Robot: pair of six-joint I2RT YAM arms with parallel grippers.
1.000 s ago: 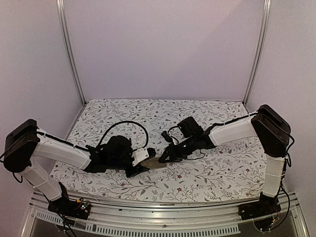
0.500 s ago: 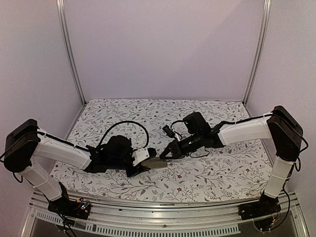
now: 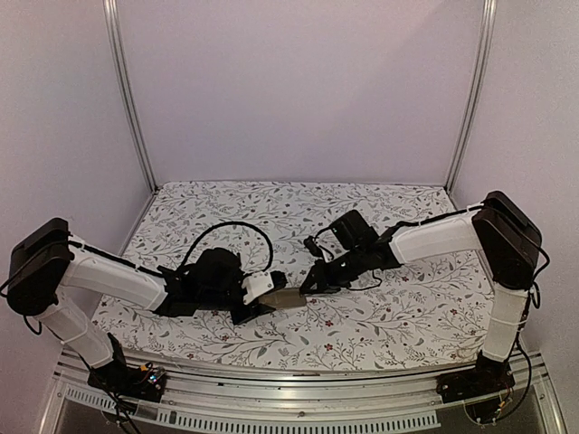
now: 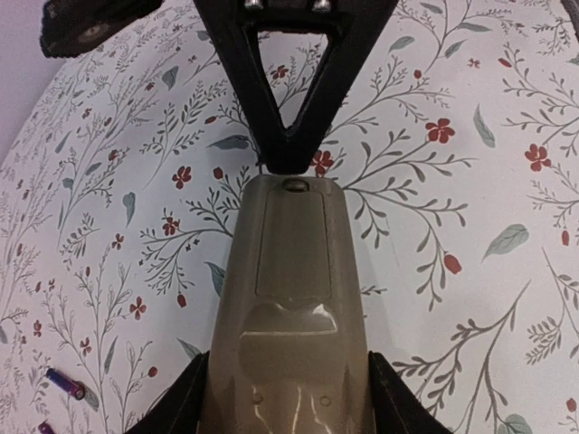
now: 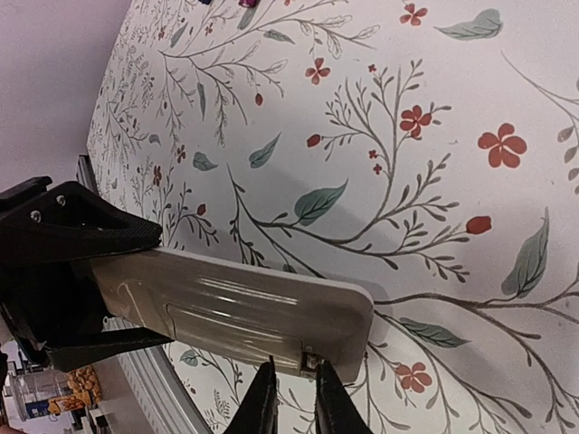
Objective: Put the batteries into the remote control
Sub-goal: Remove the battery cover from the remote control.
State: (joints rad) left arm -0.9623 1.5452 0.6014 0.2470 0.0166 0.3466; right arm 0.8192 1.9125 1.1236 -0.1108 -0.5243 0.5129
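Note:
My left gripper (image 3: 262,294) is shut on the remote control (image 3: 288,297) and holds it just above the cloth, greyish-tan back up. In the left wrist view the remote (image 4: 289,298) runs out from between my fingers (image 4: 190,402), with its battery cover closed. My right gripper (image 3: 306,287) is slightly open, its tips (image 5: 291,366) against the small latch at the remote's free end (image 5: 235,307). Two tiny purple-dark batteries (image 4: 65,383) lie on the cloth behind and to the left of my left gripper. One also shows at the top edge of the right wrist view (image 5: 246,3).
The flowered cloth (image 3: 380,316) covers the table. Metal posts (image 3: 127,99) stand at the back corners against the walls. A metal rail (image 3: 298,371) runs along the near edge.
My right wrist rose and moved right half a second ago, then came back down. Its tips stay at the remote's free end. The left arm has not moved.

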